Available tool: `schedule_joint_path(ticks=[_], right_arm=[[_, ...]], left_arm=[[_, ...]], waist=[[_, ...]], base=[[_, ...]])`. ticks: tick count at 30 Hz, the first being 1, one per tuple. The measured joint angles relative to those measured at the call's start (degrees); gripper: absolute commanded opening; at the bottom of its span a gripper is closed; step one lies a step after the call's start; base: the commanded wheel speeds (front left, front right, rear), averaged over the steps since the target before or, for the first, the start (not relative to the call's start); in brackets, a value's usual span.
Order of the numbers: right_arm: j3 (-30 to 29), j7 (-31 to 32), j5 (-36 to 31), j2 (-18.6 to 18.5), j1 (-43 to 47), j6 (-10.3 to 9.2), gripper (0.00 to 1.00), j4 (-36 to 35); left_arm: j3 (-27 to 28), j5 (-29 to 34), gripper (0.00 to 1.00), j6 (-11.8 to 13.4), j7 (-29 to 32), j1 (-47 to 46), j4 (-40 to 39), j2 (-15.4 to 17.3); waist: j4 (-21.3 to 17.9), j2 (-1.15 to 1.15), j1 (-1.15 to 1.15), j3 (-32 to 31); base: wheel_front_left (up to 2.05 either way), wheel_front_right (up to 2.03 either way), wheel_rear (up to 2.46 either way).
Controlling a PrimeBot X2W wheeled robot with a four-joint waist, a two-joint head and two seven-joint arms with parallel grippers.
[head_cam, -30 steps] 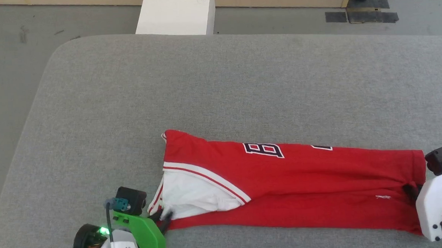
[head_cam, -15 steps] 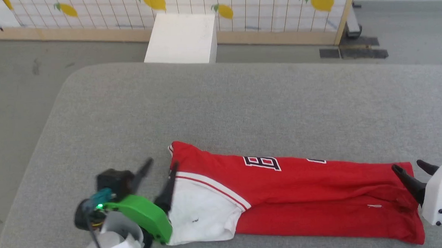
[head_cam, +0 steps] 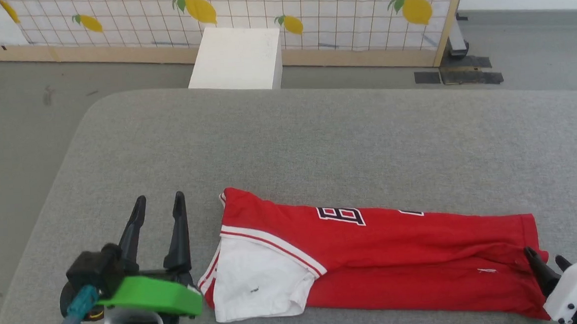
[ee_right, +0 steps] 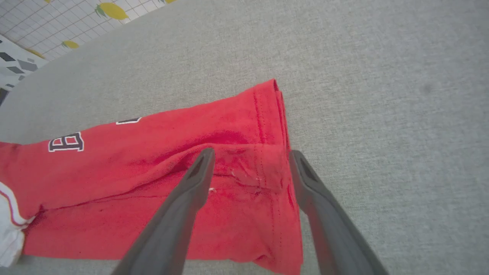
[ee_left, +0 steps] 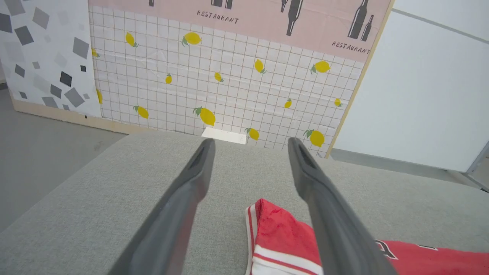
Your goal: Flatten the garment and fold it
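Dropped a second ago on the near desk (head_cam: 317, 145), the garment (head_cam: 397, 255) lies as a long folded strip; left tool (head_cam: 159, 198) just left of it and right tool (head_cam: 544, 256) over its right end gape empty. Regrasp both ends evenly, I judge, keeping layers aligned.

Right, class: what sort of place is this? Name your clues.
Probably a staged test area, not a real restaurant: a framed printed backdrop with lemons and "RESTAURANT", a bare grey floor, and a grey padded table bearing the red garment.
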Motion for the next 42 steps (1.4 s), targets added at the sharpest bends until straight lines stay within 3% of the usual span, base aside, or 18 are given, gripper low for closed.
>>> schedule_joint_path(ticks=[5,7,13,26,27,28,42], right_arm=[[-4.64,1.77,-3.61,3.18,-0.6,0.0,1.0,2.0],[-7.05,2.83,-4.94,3.89,-1.54,0.0,1.0,3.36],[-8.76,4.99,-4.39,4.99,-4.47,0.0,1.0,6.26],[-6.76,7.33,-3.47,4.34,-5.6,0.03,1.0,8.95],[-6.32,7.34,-3.45,4.15,-5.6,0.03,0.78,9.03],[-5.95,7.33,-3.43,4.0,-5.64,0.02,0.0,9.02],[-5.87,2.41,-5.15,1.35,-5.72,0.05,0.0,9.8]], left_arm=[[4.65,9.12,1.0,-7.67,-0.02,2.89,-2.97,-3.85],[5.56,12.23,1.0,-9.59,-0.01,3.75,-3.09,-4.87],[9.44,15.13,1.0,-11.2,-0.02,4.49,-2.46,-8.72],[10.72,17.04,1.0,-12.05,-0.02,4.19,-2.25,-10.38],[10.59,17.04,1.0,-12.05,-0.02,4.11,-2.23,-10.42],[10.51,17.04,1.0,-12.05,-0.02,4.06,-2.23,-10.43],[10.26,16.9,1.0,-12.06,-0.02,3.99,-1.56,-10.31]], waist=[[0.39,0.0,0.0,1.09],[0.72,0.0,0.0,1.49],[1.86,0.0,0.0,2.62],[3.5,0.0,0.0,5.99],[3.54,0.0,0.0,6.22],[3.55,0.0,0.0,6.37],[2.1,0.0,0.0,4.91]], base=[[0.0,0.0,0.0],[0.0,0.0,0.0],[0.0,0.0,0.0],[0.0,0.0,0.0],[0.0,0.0,0.0],[0.0,0.0,0.0],[0.0,0.0,0.0]])
